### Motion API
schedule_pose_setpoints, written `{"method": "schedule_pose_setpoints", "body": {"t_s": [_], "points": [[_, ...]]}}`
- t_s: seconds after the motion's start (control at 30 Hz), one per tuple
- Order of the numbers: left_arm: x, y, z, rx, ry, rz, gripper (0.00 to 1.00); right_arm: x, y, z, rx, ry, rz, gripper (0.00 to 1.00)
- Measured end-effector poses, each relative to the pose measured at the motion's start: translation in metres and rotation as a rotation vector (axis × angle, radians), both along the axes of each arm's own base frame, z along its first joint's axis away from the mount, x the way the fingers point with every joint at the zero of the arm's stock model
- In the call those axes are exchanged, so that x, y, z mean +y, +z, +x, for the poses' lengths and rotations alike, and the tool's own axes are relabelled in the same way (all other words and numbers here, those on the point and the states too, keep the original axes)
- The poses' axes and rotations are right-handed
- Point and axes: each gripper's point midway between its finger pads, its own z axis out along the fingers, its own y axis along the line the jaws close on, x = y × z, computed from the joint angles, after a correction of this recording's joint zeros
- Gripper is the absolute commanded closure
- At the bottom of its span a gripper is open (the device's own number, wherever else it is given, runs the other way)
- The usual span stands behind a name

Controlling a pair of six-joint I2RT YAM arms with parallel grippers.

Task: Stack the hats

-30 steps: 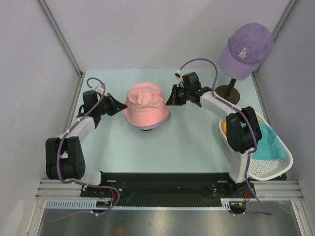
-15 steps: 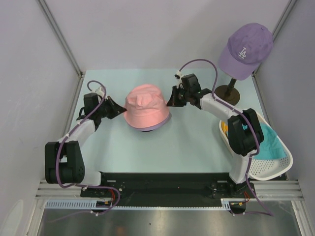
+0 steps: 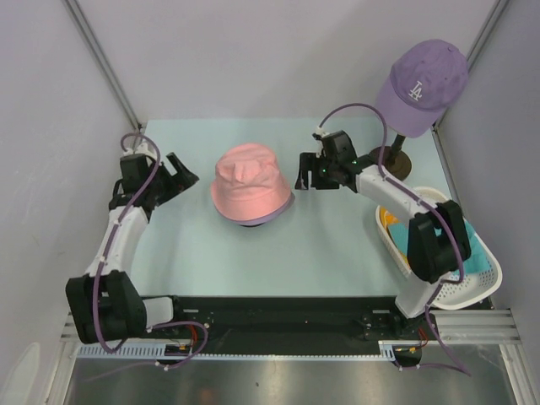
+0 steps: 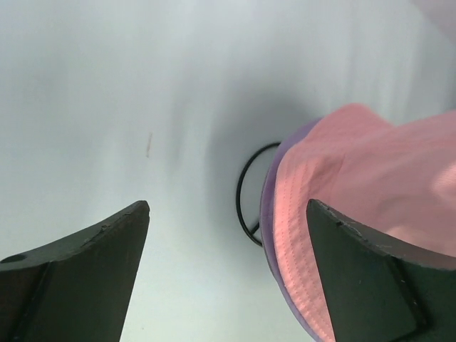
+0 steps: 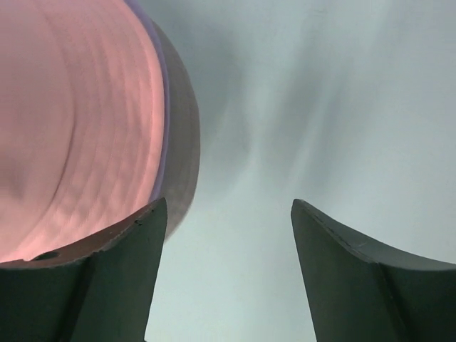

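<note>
In the basket [image 3: 474, 295] by my right arm lie the teal hat [image 3: 472, 253] and orange hat [image 3: 390, 221]. My left claw [image 3: 184, 169] and right claw [image 3: 302, 173] gape wide and empty, either side of the pink hat [image 3: 249, 181], which sits on the lavender hat [image 4: 268, 214] mid-tabletop [image 3: 337, 245]. Farthest off, the cap [image 3: 422, 84] reads "LA".

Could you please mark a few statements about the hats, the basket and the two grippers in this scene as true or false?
1. The pink fabric bucket hat sits over the lavender fabric bucket hat, whose brim peeks out beneath. True.
2. The left gripper is shut on the pink hat's brim. False: it is open and apart from the hat.
3. The teal fabric hat and the orange fabric hat lie in the white plastic basket. True.
4. The purple baseball cap with a white logo lies in the basket too. False: it sits raised on a dark stand.
5. The right gripper is open beside the pink hat, gripping nothing. True.
</note>
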Motion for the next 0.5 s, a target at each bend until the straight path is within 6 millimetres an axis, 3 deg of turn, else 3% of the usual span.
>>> {"method": "schedule_pose_setpoints", "body": {"t_s": [0.1, 0.2, 0.3, 0.37, 0.5], "points": [[0.016, 0.026, -0.004, -0.063, 0.052, 0.053, 0.02, -0.017, 0.022, -0.019, -0.054, -0.026, -0.012, 0.24], [0.018, 0.038, -0.012, -0.091, 0.063, 0.072, 0.02, -0.033, 0.037, -0.038, -0.105, -0.063, -0.018, 0.24], [0.019, 0.043, -0.020, -0.104, 0.074, 0.107, 0.02, -0.064, 0.040, -0.068, -0.128, -0.143, -0.052, 0.25], [0.012, 0.044, -0.024, -0.104, 0.056, 0.140, 0.01, -0.086, 0.039, -0.082, -0.126, -0.215, -0.079, 0.25], [-0.024, 0.045, -0.034, -0.111, -0.042, 0.186, 0.01, -0.141, 0.041, -0.101, -0.112, -0.391, -0.146, 0.25]]}}
